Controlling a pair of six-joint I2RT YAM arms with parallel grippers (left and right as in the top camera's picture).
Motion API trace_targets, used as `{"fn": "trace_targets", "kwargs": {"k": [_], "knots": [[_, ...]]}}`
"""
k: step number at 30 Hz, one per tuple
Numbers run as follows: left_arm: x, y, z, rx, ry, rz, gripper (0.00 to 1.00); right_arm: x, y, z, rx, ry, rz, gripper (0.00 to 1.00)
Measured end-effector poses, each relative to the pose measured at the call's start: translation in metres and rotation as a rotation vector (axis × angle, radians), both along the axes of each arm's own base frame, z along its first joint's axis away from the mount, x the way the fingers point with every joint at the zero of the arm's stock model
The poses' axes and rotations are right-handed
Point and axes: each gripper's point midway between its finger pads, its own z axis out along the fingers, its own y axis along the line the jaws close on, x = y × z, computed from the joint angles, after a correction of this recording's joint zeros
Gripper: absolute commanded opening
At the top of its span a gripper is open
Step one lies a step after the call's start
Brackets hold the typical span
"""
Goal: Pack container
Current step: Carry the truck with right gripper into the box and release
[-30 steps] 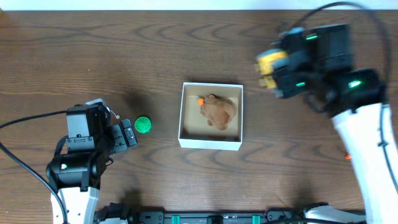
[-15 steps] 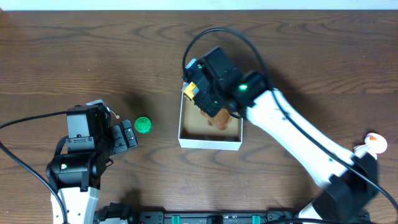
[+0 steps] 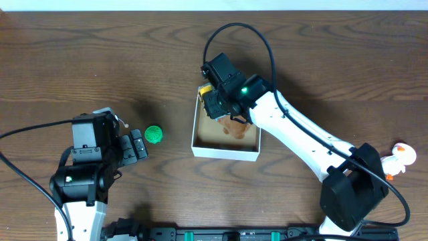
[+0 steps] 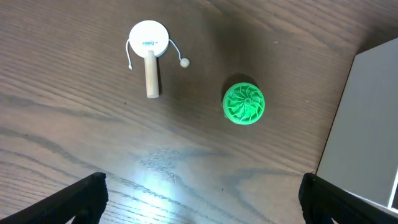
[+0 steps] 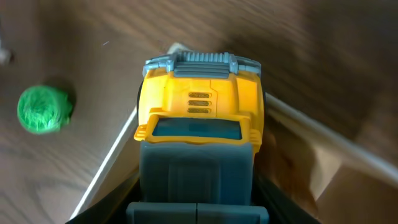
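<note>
Near the middle of the surface [image 3: 100, 60] I have the container [image 3: 225, 154], a shallow square box with thin white walls and a brown cardboard floor. A brown soft toy [image 3: 235, 127] lies inside near the middle of the floor, partly hidden under the right arm.

My right gripper [image 3: 214, 102] hangs over the container's far left corner, clamped on a yellow toy truck [image 5: 199, 118]. On the right wrist feed the truck fills the frame: yellow cab, grey grille bar at its front, a dark windscreen and a grey body running back between the fingers. It sits above the white corner edge, cab pointing out past the wall. I cannot tell whether it touches the floor. I see no lettering on the truck.

My left gripper [image 4: 205, 199] sits well to the left of the container with its fingers spread wide and nothing between them. Ahead of it on the bare wood is a green ribbed disc toy [image 4: 244, 103], round with fan-like ridges, lying near the container's left wall but clear of it. Further left lies a small white rattle drum [image 4: 149, 50] with a wooden handle and a bead on a thin cord. Its round face carries a short line of blue print, too small for me to read.

At the far right edge, just beside the right arm's base, stands a small white and orange figure [image 3: 399, 155].
</note>
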Motion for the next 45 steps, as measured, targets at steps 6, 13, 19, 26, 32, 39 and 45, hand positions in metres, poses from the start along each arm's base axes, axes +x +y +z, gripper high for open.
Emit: {"fn": "trace_targets", "kwargs": {"k": [6,13,19,26,32,39,45], "knots": [[0.000,0.000,0.000,0.000,0.000,0.000,0.98,-0.001,-0.003,-0.002,0.035,0.041,-0.142,0.01],[0.000,0.000,0.000,0.000,0.000,0.000,0.98,-0.018,0.003,-0.006,0.031,0.084,-0.191,0.01],[0.000,0.000,0.000,0.000,0.001,0.000,0.98,-0.040,0.025,-0.006,0.027,0.089,-0.143,0.01],[-0.002,0.000,-0.001,0.000,0.008,0.000,0.98,-0.046,0.032,-0.023,0.007,0.118,-0.146,0.04],[-0.002,0.000,-0.001,0.000,0.008,0.000,0.98,-0.045,0.031,-0.037,-0.014,0.141,-0.162,0.61],[-0.002,0.000,-0.001,0.000,0.008,0.000,0.98,-0.036,0.031,-0.035,0.003,0.117,-0.172,0.91],[-0.002,0.000,-0.001,0.000,0.008,0.000,0.98,-0.025,0.023,-0.033,0.002,0.099,-0.185,0.92]]}}
